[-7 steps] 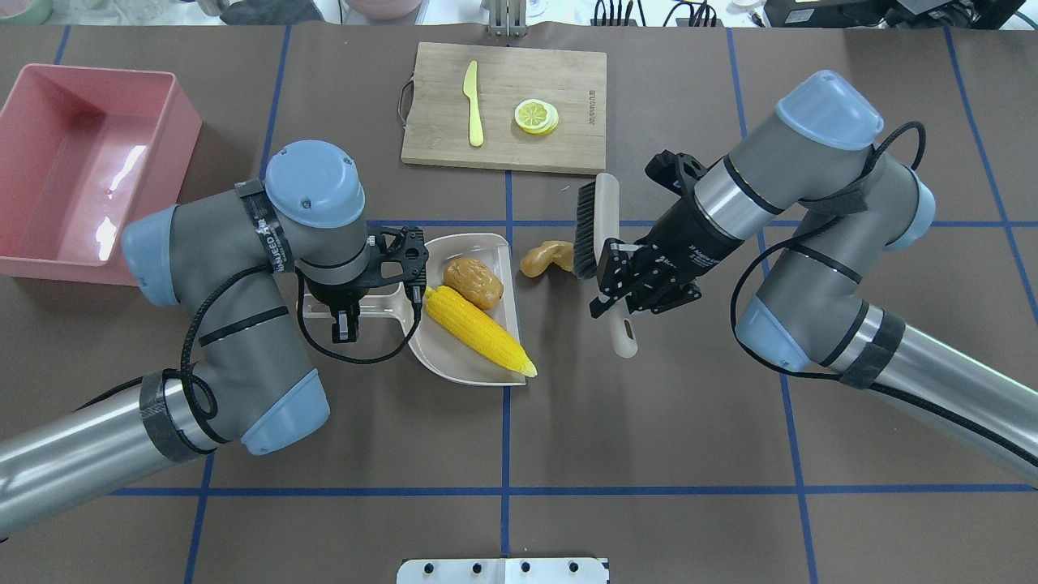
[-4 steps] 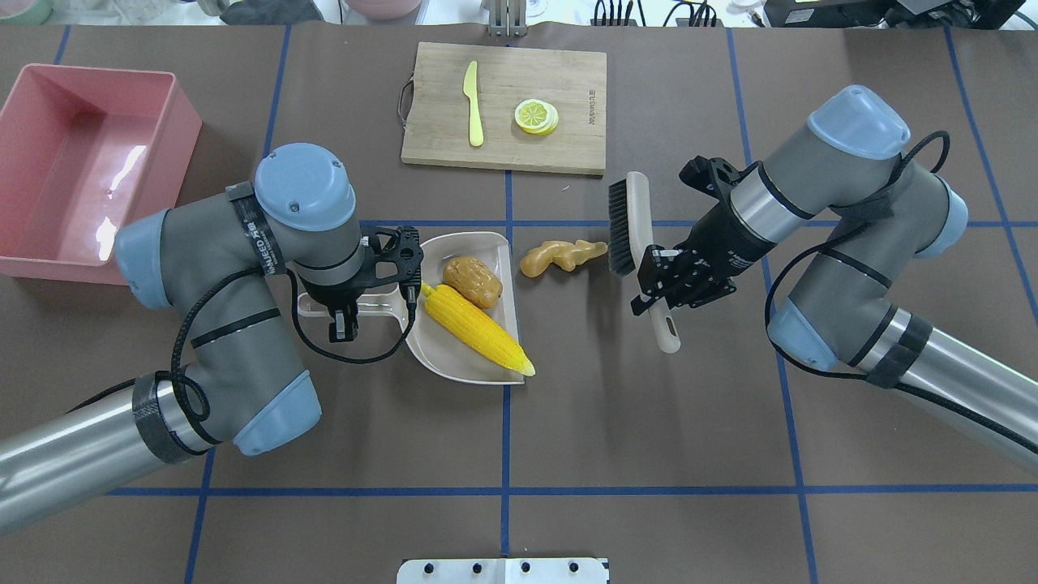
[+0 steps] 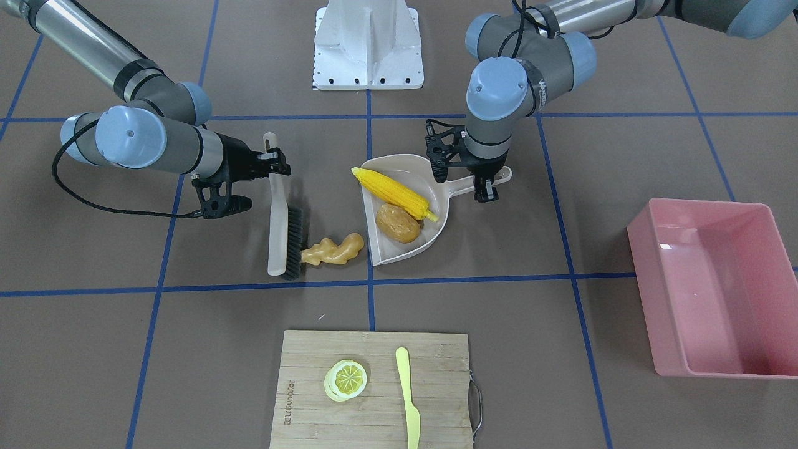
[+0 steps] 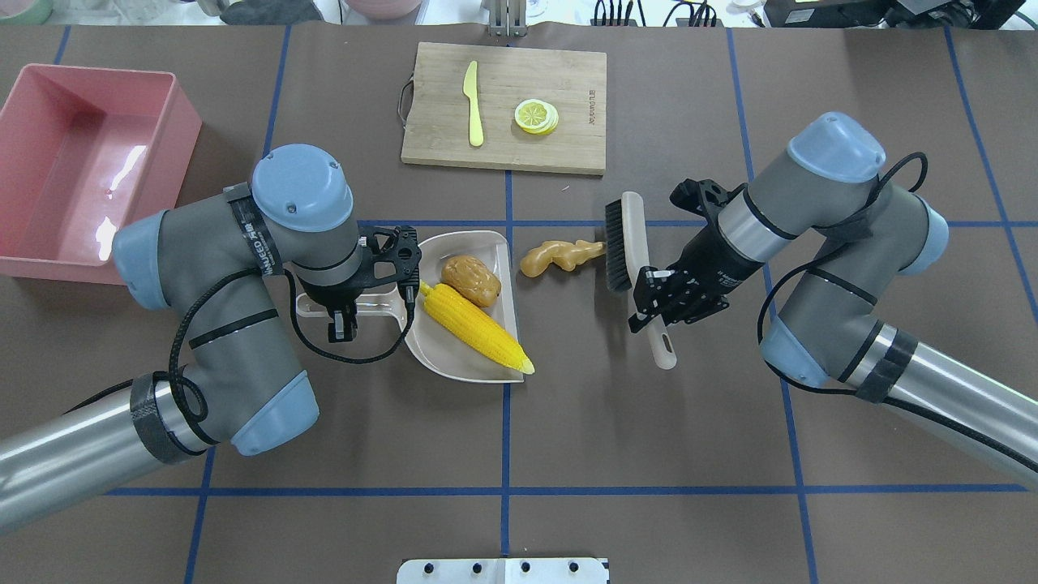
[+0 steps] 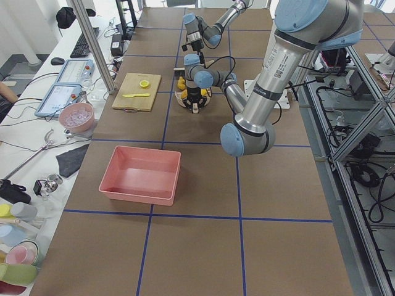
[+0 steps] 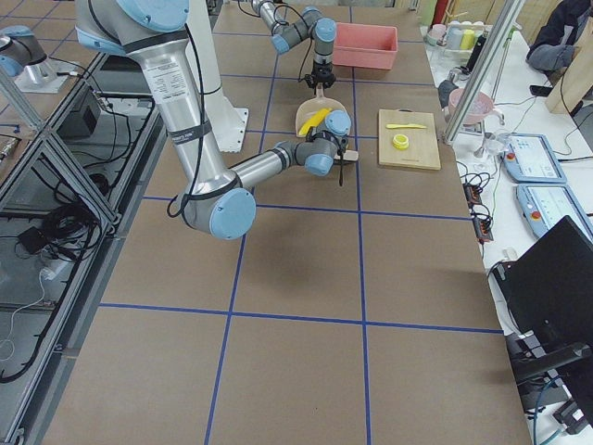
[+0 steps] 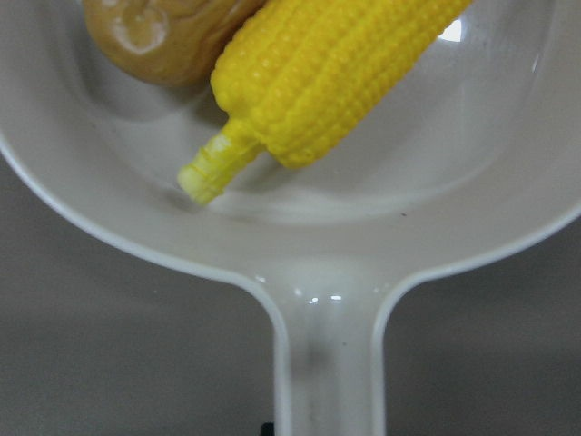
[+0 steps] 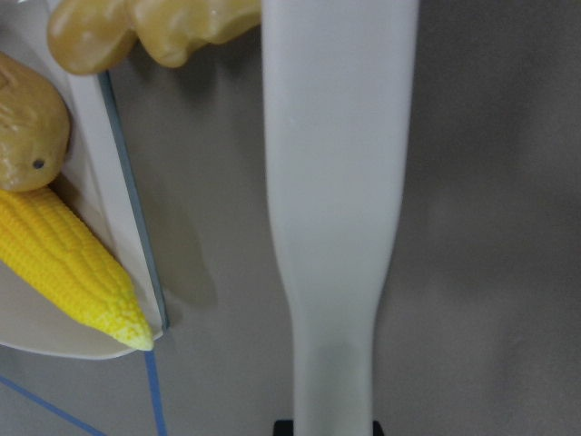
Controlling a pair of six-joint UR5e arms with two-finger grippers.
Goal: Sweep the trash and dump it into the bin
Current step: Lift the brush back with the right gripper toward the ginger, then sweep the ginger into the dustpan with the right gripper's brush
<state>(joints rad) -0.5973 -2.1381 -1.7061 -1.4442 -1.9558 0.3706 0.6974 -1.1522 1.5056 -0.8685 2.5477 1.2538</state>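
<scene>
The right gripper [image 4: 651,311] is clamped on the brush [image 4: 631,231] by its handle, bristles turned toward the ginger root [image 4: 559,255]. The root lies on the table touching them, just short of the dustpan [image 4: 442,350]. Past it, the left gripper [image 4: 344,312] is closed on the pan's handle, holding its open lip toward the brush (a straight push should finish). Corn [image 4: 474,326] and potato [image 4: 470,281] lie inside. Nothing blocks the gap. The bin [image 4: 185,134] waits far beyond the left gripper; the cutting board [image 4: 559,73] sits aside.
</scene>
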